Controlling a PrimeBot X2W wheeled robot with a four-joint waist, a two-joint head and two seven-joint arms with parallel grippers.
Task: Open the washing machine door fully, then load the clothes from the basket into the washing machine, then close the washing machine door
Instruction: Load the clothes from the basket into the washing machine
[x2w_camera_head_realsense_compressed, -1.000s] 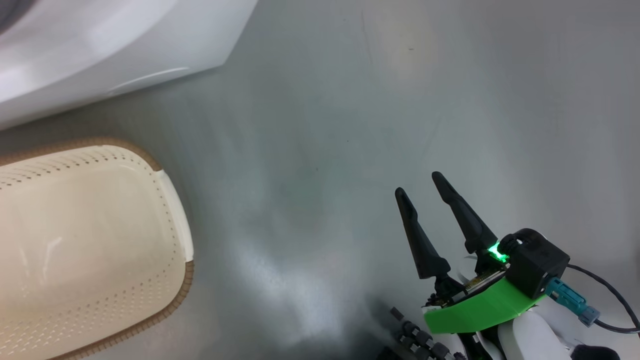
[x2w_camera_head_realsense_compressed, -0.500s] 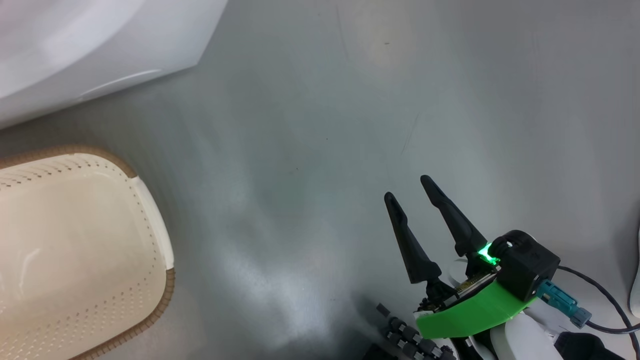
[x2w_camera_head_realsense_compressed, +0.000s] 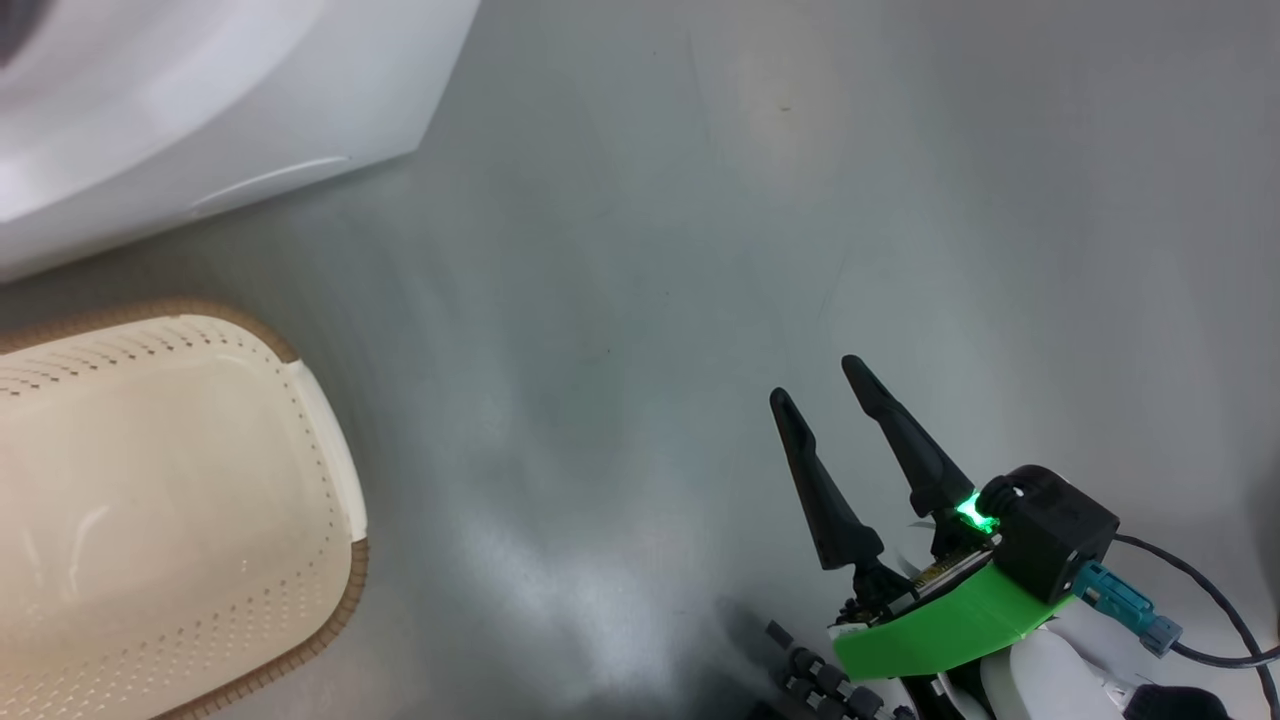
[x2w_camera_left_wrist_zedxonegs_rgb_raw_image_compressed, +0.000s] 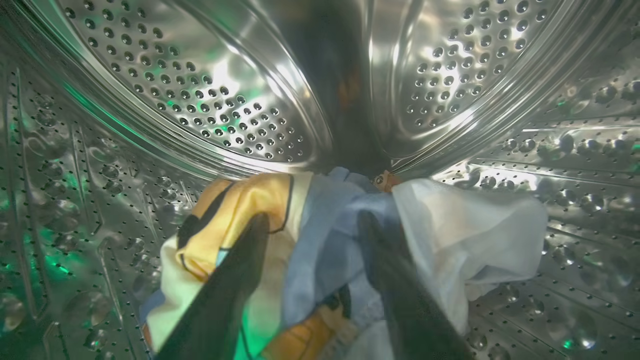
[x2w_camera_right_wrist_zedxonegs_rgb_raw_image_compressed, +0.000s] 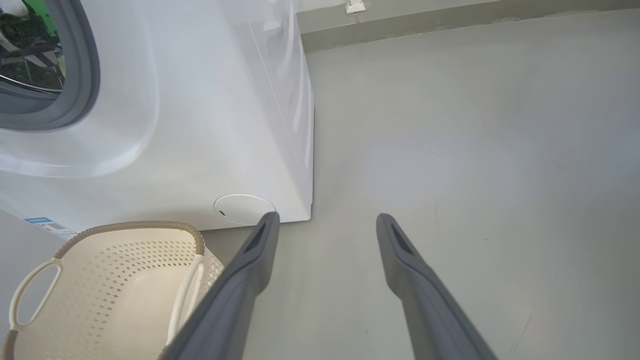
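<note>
In the left wrist view my left gripper (x2w_camera_left_wrist_zedxonegs_rgb_raw_image_compressed: 312, 220) is deep inside the washing machine's perforated steel drum (x2w_camera_left_wrist_zedxonegs_rgb_raw_image_compressed: 210, 100). Its fingers stand apart, open, around the top of the clothes (x2w_camera_left_wrist_zedxonegs_rgb_raw_image_compressed: 330, 235), a bundle of light-blue, yellow-orange and white fabric lying on the drum floor. My right gripper (x2w_camera_head_realsense_compressed: 816, 382) hovers open over the grey floor with nothing between its fingers (x2w_camera_right_wrist_zedxonegs_rgb_raw_image_compressed: 327, 218). The cream basket (x2w_camera_head_realsense_compressed: 340, 590) stands in front of the white washing machine (x2w_camera_head_realsense_compressed: 200, 100); its visible inside is bare plastic (x2w_camera_right_wrist_zedxonegs_rgb_raw_image_compressed: 125, 270). The washing machine door is out of view.
The machine's grey gasket (x2w_camera_right_wrist_zedxonegs_rgb_raw_image_compressed: 80, 75) rings the opening at upper left. A round white cap (x2w_camera_right_wrist_zedxonegs_rgb_raw_image_compressed: 244, 209) and a blue label (x2w_camera_right_wrist_zedxonegs_rgb_raw_image_compressed: 45, 225) sit low on the machine's front. Grey floor (x2w_camera_right_wrist_zedxonegs_rgb_raw_image_compressed: 475, 150) stretches to the right up to a wall skirting.
The head view has swung slightly sideways and part of the way back, so the camera moved. The right gripper keeps the same open pose.
</note>
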